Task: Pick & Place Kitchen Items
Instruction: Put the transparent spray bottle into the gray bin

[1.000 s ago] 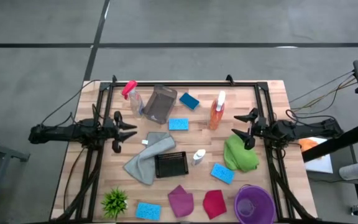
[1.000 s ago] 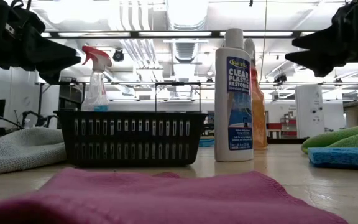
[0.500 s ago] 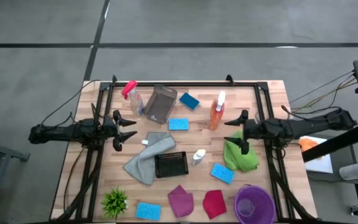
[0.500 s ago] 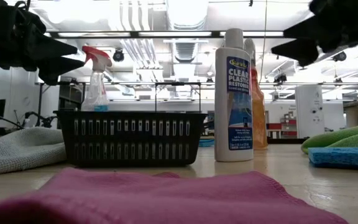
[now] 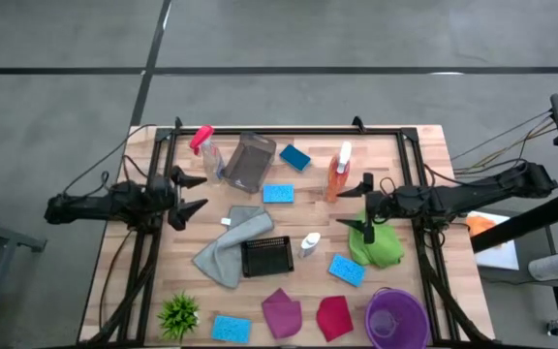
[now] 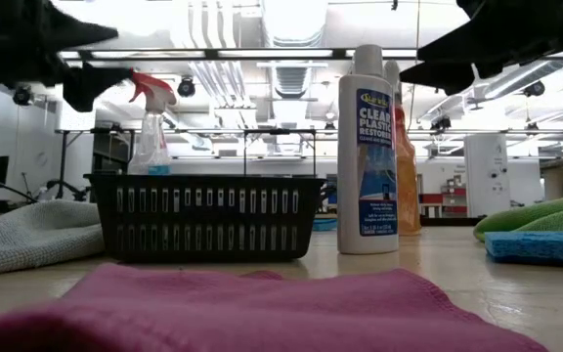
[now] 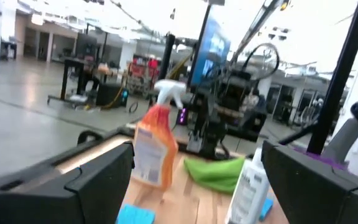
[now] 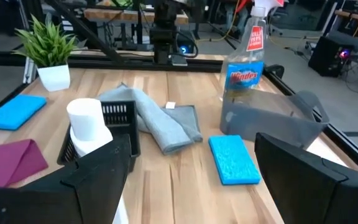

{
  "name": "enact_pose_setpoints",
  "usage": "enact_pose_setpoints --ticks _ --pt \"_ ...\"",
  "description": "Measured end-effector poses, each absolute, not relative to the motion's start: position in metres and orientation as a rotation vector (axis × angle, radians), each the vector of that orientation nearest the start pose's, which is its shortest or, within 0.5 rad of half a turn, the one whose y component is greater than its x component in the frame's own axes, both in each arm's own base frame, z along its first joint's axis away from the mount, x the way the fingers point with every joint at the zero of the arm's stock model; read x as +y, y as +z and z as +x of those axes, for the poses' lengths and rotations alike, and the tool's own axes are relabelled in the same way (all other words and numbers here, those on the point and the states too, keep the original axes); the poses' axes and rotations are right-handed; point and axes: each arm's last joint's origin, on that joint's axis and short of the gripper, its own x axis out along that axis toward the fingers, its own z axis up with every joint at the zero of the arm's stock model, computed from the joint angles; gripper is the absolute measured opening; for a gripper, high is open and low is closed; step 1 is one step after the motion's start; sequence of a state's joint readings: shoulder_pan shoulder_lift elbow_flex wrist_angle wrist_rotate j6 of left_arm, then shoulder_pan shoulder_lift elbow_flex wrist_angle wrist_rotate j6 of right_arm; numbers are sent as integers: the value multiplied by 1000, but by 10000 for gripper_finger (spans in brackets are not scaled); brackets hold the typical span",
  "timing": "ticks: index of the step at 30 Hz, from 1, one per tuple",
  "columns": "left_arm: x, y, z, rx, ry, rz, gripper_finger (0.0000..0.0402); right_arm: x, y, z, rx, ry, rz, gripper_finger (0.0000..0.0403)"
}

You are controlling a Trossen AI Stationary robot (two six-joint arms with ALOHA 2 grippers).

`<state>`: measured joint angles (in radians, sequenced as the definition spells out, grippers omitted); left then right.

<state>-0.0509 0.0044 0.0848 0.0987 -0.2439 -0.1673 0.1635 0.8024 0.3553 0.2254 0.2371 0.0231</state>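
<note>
Items are spread all over the worktop [image 5: 424, 145]: an orange bottle [image 5: 338, 175] with a white trigger sits near the far edge, and a clear bottle [image 5: 207, 155] with a red trigger is toward the far left corner beside a grey bin [image 5: 248, 161]. Blue sponges [image 5: 278, 194] are scattered about, a grey cloth [image 5: 229, 244] touches the black basket [image 5: 266, 257] mid-worktop, the green cloth [image 5: 377, 242] lies right of centre, and magenta [image 5: 281, 312] and red [image 5: 334, 316] cloths are at the near edge.

The low view shows the label on the white bottle [image 6: 367, 147] — from above it's just a cap. The right wrist view shows the clear bottle's label.

The left tool [image 5: 188, 192] hangs above bare wood near the left edge, fingers apart, holding nothing. The right tool [image 5: 362, 204] is over the green cloth's far edge, fingers spread too — the orange bottle is just beside it.
</note>
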Motion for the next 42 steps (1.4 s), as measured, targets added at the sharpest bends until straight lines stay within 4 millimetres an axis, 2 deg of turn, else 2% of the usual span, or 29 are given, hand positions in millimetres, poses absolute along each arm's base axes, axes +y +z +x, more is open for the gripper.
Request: enact_pose_setpoints --ticks 7,13,16,22,31,36,42 --pt "3 231 86 -258 181 -126 357 23 221 180 190 -73 -21 339" --pt "3 265 99 -192 215 -61 357 26 226 179 18 -17 -62 339" --pt "3 287 110 -109 264 -28 357 26 224 172 -60 -2 -73 339" --pt "7 333 135 121 460 -19 357 23 209 157 -77 2 -58 339" --pt "11 404 159 370 723 -179 358 21 198 142 -47 4 -41 339" --pt "21 426 172 551 859 -264 358 20 196 139 -21 5 -45 339" --pt "45 434 190 780 970 -314 358 20 195 138 -4 19 -37 339"
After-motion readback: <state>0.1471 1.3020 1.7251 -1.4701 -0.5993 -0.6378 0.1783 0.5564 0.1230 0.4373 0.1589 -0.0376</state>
